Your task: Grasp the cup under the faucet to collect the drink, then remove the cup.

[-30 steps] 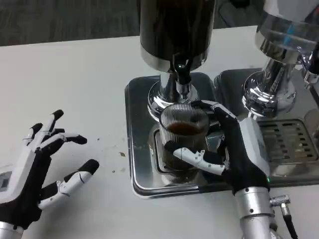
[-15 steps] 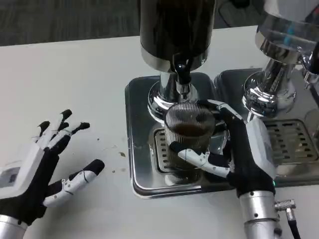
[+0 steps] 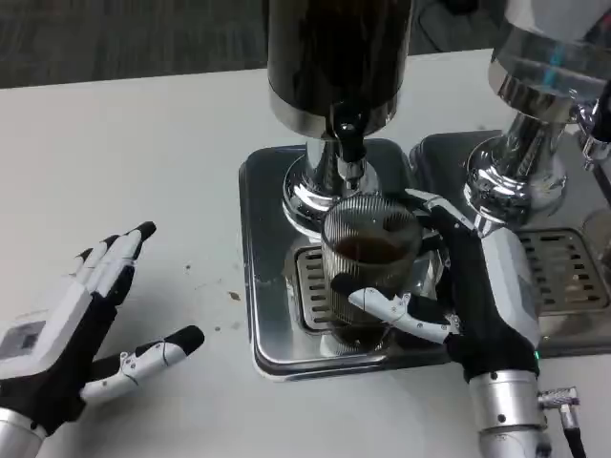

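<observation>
The dispenser (image 3: 339,67) is cut off at the top edge, so only its dark lower body and the faucet (image 3: 348,143) show. A second dispenser (image 3: 539,95) at 2 o'clock is cropped by the top and right edges, and its tray (image 3: 563,277) runs out of frame. The far side of the cup (image 3: 370,272) is seen through the ribbed glass, so the fingers behind it show only faintly.

The right hand grips the ribbed cup from the right, thumb across its front and fingers wrapped round the back at 3 o'clock. The cup holds dark drink and stands over the tray's (image 3: 272,286) grille, just toward 6 o'clock from the faucet; whether it touches the grille I cannot tell. The left hand (image 3: 72,329) lies at 8 o'clock, well apart from the tray, fingers extended toward 1 o'clock, thumb spread, holding nothing.

The table (image 3: 124,162) is white with a few dark specks (image 3: 232,296) beside the tray. Grey floor (image 3: 124,38) shows at 11 o'clock.
</observation>
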Robot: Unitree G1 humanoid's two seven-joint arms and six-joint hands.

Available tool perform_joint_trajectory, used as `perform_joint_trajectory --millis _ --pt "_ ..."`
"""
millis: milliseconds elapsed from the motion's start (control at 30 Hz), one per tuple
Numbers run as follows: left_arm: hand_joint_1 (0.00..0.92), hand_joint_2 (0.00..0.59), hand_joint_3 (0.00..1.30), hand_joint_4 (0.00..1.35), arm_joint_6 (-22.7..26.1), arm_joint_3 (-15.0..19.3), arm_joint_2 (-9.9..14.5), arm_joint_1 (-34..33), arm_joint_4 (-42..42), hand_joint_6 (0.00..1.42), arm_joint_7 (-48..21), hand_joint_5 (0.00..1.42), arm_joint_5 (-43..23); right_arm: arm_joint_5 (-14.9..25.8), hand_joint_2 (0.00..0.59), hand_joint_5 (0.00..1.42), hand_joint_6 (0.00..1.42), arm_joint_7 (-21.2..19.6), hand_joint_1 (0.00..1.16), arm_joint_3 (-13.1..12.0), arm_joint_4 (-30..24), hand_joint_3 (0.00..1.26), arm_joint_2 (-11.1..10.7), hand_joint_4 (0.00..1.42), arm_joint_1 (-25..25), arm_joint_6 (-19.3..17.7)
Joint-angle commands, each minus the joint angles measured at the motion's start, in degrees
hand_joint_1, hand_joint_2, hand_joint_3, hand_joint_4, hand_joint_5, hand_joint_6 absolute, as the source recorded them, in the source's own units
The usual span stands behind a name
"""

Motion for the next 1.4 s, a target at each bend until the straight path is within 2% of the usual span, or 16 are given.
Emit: perform_joint_trajectory --millis 33,533,800,933,1400 --pt "0.0 0.091 0.0 0.0 0.22 -0.48 1.42 1.04 -1.37 0.0 -1.82 0.0 -0.2 0.39 0.14 0.92 1.36 -1.25 0.96 -0.68 -3.59 0.5 0.03 0.62 1.31 -2.55" --pt "0.0 0.091 0.0 0.0 0.01 -0.18 2.09 1.97 -3.56 0.0 -4.75 0.0 -0.85 0.18 0.133 0.93 1.37 0.32 0.97 -0.18 -9.85 0.52 -0.75 0.62 6.04 -3.66" --pt "0.0 0.091 0.0 0.0 -0.14 -0.2 2.13 2.11 -4.05 0.0 -5.3 0.0 -0.94 -0.82 0.132 0.93 1.37 0.97 0.97 0.82 -13.12 0.52 -1.86 0.63 9.42 -5.75" --pt "0.0 0.091 0.0 0.0 -0.16 -0.23 1.97 2.27 -4.26 0.0 -5.33 0.0 -0.88 -1.09 0.132 0.94 1.37 0.71 0.97 1.59 -13.83 0.52 -1.24 0.63 10.69 -5.87" --pt "0.0 0.091 0.0 0.0 -0.24 -0.35 1.85 2.7 -4.56 0.0 -5.46 0.0 -0.81 -1.58 0.132 0.93 1.37 1.86 0.97 1.71 -19.31 0.53 -2.62 0.64 14.84 -6.94"
